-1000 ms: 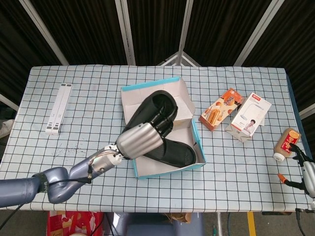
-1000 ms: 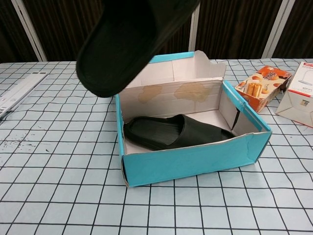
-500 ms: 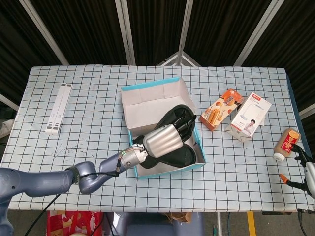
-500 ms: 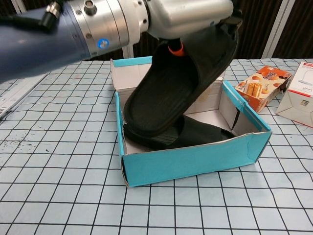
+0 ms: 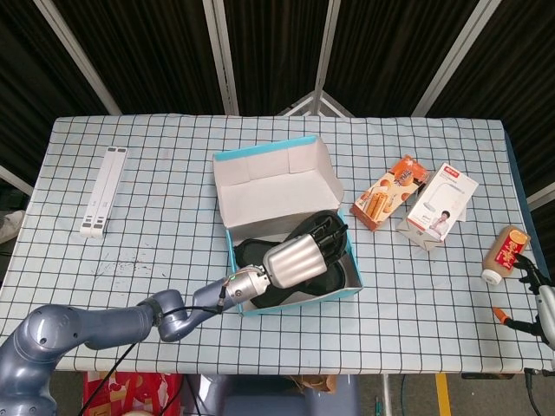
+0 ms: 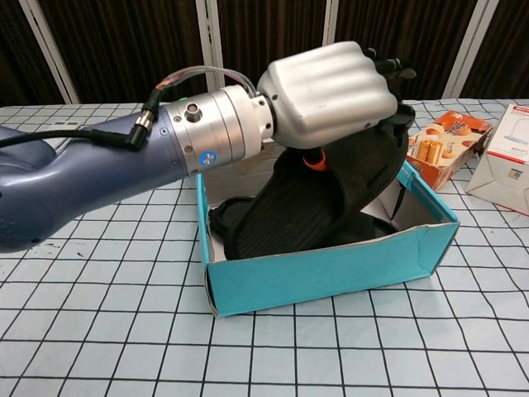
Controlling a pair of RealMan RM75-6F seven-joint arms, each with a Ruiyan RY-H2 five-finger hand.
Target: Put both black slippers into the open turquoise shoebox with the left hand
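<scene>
The open turquoise shoebox (image 5: 298,300) (image 6: 331,273) sits mid-table with its lid (image 5: 276,178) standing up at the back. My left hand (image 5: 297,256) (image 6: 329,93) reaches into the box and grips a black slipper (image 6: 310,203), tilted with its heel end down inside the box. Under it lies the other black slipper (image 6: 225,217) (image 5: 244,250), flat on the box floor and mostly hidden. My right hand (image 5: 543,308) hangs at the table's front right edge, near the brown bottle; its fingers are too small to read.
A white strip-shaped object (image 5: 103,191) lies at the left. An orange snack box (image 5: 391,191) (image 6: 442,142), a white carton (image 5: 442,206) (image 6: 502,161) and a brown bottle (image 5: 505,253) lie to the right of the shoebox.
My left hand has lowered the held slipper from above the box down into it, onto the slipper lying there. The right hand has stayed put.
</scene>
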